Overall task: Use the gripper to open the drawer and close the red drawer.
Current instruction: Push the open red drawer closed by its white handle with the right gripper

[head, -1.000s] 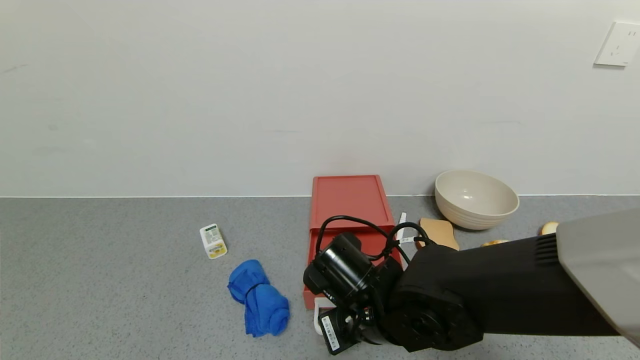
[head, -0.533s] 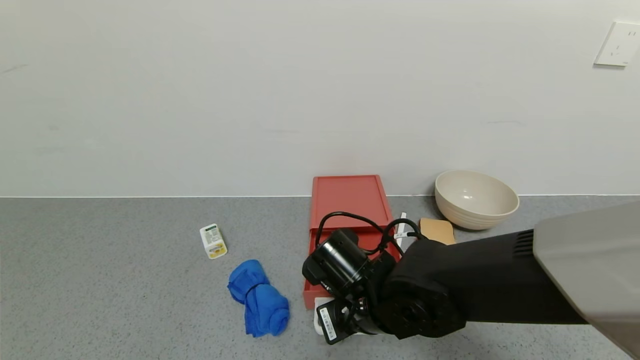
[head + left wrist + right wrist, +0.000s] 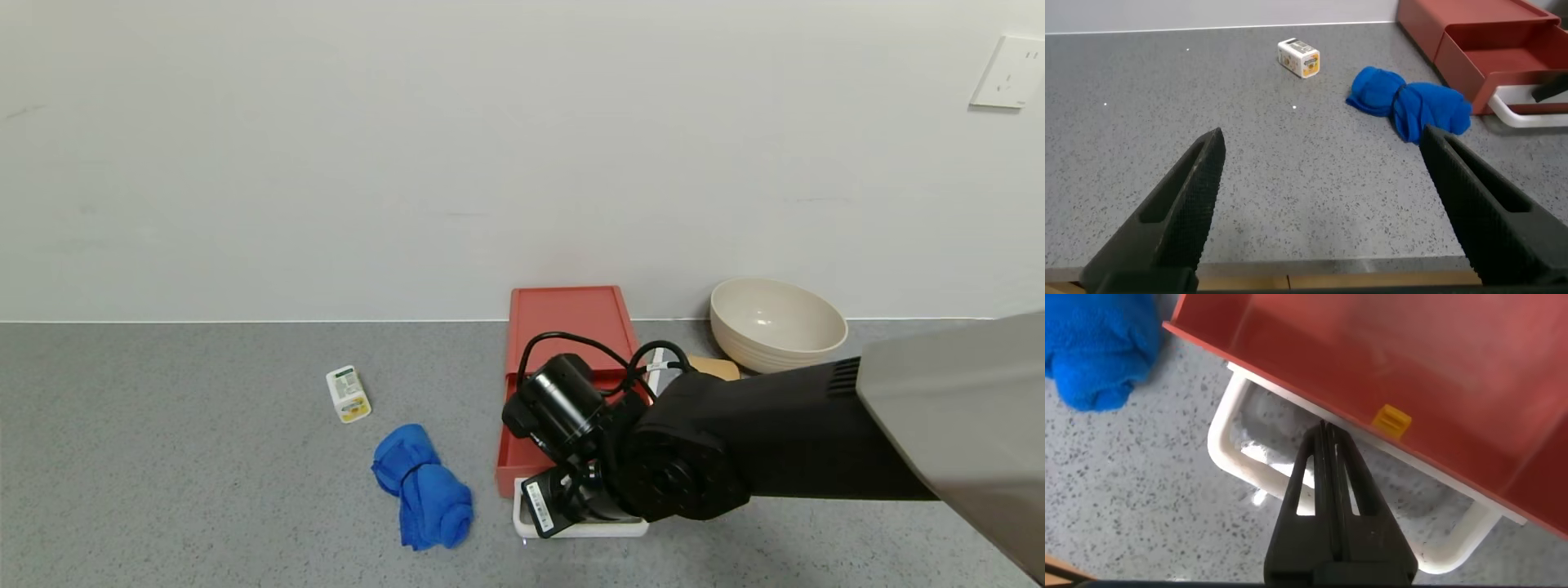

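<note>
The right end effector (image 3: pixel 1327 449), black with pointed fingers pressed together and gripping nothing, stood inside the white plastic loop handle (image 3: pixel 1237 433) of the flat salmon-red rectangular plastic drawer box (image 3: pixel 567 322). The pulled-out red tray (image 3: pixel 1388 367) lay directly ahead of the fingertips, its front wall touching or nearly touching them; its long axis ran away from the end effector toward the wall, so closing appeared to call for a straight push along that line. This arm was clearly the nearer. The left end effector (image 3: pixel 1323 204) hovered with jaws spread wide, well apart over the grey speckled table (image 3: pixel 163 457). In the head view, the wrist hid the fingertips and part of the handle.
</note>
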